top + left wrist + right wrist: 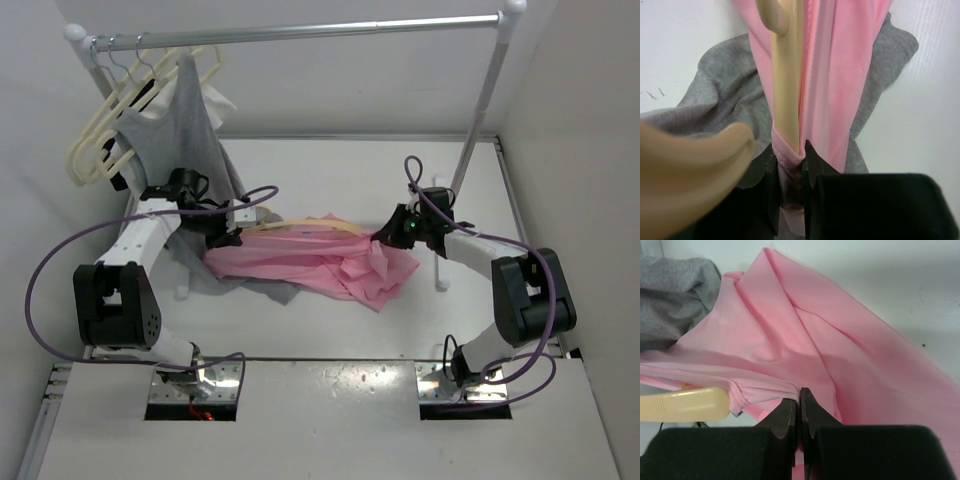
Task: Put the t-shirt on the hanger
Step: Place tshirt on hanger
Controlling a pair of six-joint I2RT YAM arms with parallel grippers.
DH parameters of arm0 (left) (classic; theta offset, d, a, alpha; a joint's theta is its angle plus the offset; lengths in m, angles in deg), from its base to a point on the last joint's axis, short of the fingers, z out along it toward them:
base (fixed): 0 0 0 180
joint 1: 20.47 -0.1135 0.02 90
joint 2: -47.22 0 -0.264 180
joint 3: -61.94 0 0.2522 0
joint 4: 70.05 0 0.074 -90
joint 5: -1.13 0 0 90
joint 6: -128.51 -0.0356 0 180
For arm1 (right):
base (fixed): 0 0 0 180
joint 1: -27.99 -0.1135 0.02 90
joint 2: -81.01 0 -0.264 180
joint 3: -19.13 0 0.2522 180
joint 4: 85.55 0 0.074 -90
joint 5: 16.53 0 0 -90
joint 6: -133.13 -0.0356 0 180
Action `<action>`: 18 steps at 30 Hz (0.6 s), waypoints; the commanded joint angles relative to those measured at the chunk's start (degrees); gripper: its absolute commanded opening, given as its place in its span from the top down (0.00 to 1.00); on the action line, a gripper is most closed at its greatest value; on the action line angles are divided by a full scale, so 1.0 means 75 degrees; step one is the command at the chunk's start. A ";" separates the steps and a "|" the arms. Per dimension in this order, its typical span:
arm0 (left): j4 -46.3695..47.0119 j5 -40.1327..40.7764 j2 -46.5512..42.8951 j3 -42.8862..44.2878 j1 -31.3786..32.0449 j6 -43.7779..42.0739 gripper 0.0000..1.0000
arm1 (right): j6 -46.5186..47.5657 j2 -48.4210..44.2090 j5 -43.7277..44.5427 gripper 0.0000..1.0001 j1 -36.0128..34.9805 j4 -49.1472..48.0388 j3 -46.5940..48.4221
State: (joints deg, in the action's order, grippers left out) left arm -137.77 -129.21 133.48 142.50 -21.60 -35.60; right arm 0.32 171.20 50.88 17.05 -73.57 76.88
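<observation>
Robotics lab enclosure: plain white walls, white table, metal clothes rail.

White links, black joint housings, looping purple cables, black right end effector

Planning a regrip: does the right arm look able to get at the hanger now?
Likely yes, once it lets go. The hanger shows an end just beside the right gripper with only gathered fabric between them, but that gripper is shut on the t-shirt.

The crumpled light pink t-shirt lies on the table, the peach-tan hanger partly inside.
</observation>
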 commanded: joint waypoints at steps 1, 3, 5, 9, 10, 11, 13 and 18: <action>0.0068 0.1733 -0.0263 -0.0153 -0.0588 0.0375 1.00 | 0.0622 0.0056 0.2285 1.00 0.0931 0.0378 0.0123; 0.0372 0.1839 -0.0263 -0.0154 -0.0518 0.0622 1.00 | 0.0691 -0.0026 0.2285 1.00 0.0931 0.0378 0.0123; 0.0455 0.1910 -0.0263 -0.0223 -0.0518 0.0693 1.00 | 0.0692 -0.0096 0.2215 1.00 0.0931 0.0378 0.0123; 0.0456 0.2074 -0.0263 -0.0294 -0.0354 0.0624 1.00 | 0.0692 -0.0237 0.2145 1.00 0.0931 0.0378 0.0053; 0.0374 0.2074 -0.0332 -0.0375 -0.0284 0.0519 1.00 | 0.0692 -0.0237 0.2145 1.00 0.0931 0.0378 0.0053; 0.0304 0.2074 -0.0333 -0.0376 -0.0284 0.0320 1.00 | 0.0692 -0.0237 0.2145 1.00 0.0931 0.0378 0.0053; -0.0057 0.1852 -0.0333 -0.0307 -0.0284 0.0120 1.00 | 0.0692 -0.0237 0.2145 1.00 0.0931 0.0378 0.0053; -0.0306 0.2026 -0.0333 -0.0375 -0.0143 -0.0209 1.00 | 0.0692 -0.0237 0.2145 1.00 0.0931 0.0448 0.0298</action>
State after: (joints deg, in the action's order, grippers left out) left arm -134.27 -126.93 133.44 140.19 -20.29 -33.24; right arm 1.81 170.59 50.81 17.59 -72.50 77.12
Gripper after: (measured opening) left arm 0.222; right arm 0.011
